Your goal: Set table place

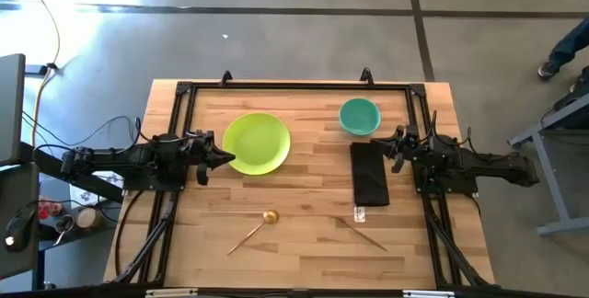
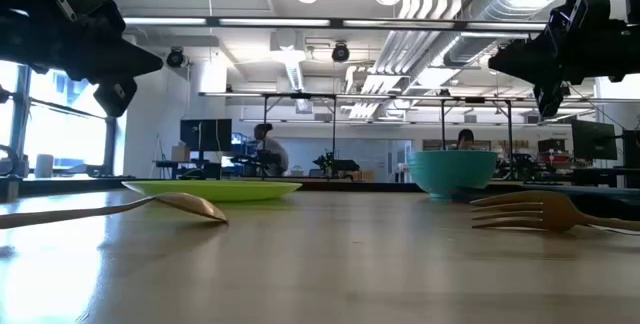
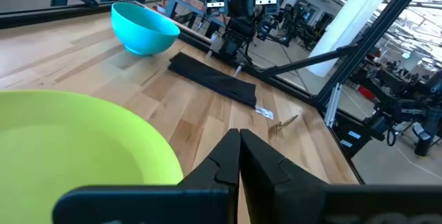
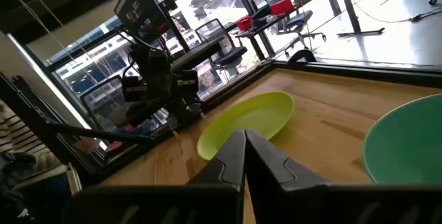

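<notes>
The table [image 1: 313, 183] fills the centre of the high view: a large rectangle of pale butcher-block planks with visible grain, edged by a black metal rail frame. Slightly left of centre on it sits a round, smooth lime-green plate [image 1: 257, 143] with a shallow rim. Toward the upper right stands a glossy teal bowl [image 1: 359, 116], deep and rounded. Just below the bowl lies a dark folded napkin [image 1: 369, 173], a long matte cloth rectangle with a small white tag at its lower end. In the lower middle of the frame lies a gold-coloured metal spoon [image 1: 253, 229], its oval bowl at the upper right and its thin handle running down to the left. To its right, near the napkin's lower end, lies a slim gold fork [image 1: 364, 231] set diagonally. The left claw [image 1: 225, 158] reaches in from the frame's left at the plate's left rim; it is held above the rim, not touching it. Its two dark fingers are pressed together to a point and hold nothing. The right claw [image 1: 392, 146] comes from the frame's right beside the napkin's upper right edge and below the bowl, its fingers likewise pressed together and empty.
</notes>
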You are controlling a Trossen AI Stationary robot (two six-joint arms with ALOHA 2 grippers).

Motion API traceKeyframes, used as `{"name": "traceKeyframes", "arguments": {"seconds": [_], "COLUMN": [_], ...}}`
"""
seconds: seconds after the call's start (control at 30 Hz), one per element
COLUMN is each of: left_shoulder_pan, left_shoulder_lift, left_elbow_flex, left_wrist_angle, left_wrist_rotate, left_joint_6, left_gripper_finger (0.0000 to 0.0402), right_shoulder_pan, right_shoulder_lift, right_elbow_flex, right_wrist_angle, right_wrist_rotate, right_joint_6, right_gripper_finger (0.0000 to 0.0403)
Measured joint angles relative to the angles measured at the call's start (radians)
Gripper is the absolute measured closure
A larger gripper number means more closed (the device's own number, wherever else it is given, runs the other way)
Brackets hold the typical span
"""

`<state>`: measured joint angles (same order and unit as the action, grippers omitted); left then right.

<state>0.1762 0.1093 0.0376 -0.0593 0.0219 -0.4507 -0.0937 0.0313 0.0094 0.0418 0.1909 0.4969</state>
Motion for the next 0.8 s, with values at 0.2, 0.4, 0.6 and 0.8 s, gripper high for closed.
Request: {"name": "traceKeyframes", "arguments": {"seconds": [0.2,0.4,0.6,0.8], "left_shoulder_pan": [0.0,0.0,0.0,0.0], "left_shoulder_lift": [0.0,0.0,0.0,0.0], "left_elbow_flex": [0.0,0.0,0.0,0.0], "left_wrist_angle": [0.0,0.0,0.0,0.0], "left_wrist_rotate": [0.0,0.0,0.0,0.0], "left_joint_6": [0.0,0.0,0.0,0.0], "left_gripper_finger": [0.0401,0.0401,0.0401,0.0401], "right_shoulder_pan": [0.0,0.0,0.0,0.0], "right_shoulder_lift": [0.0,0.0,0.0,0.0], "right_elbow_flex": [0.0,0.0,0.0,0.0], "right_wrist_angle": [0.0,0.0,0.0,0.0], "right_wrist_rotate": [0.0,0.0,0.0,0.0], "right_joint_6": [0.0,0.0,0.0,0.0], "right_gripper_finger": [0.0402,0.0402,0.0402,0.0402]}}
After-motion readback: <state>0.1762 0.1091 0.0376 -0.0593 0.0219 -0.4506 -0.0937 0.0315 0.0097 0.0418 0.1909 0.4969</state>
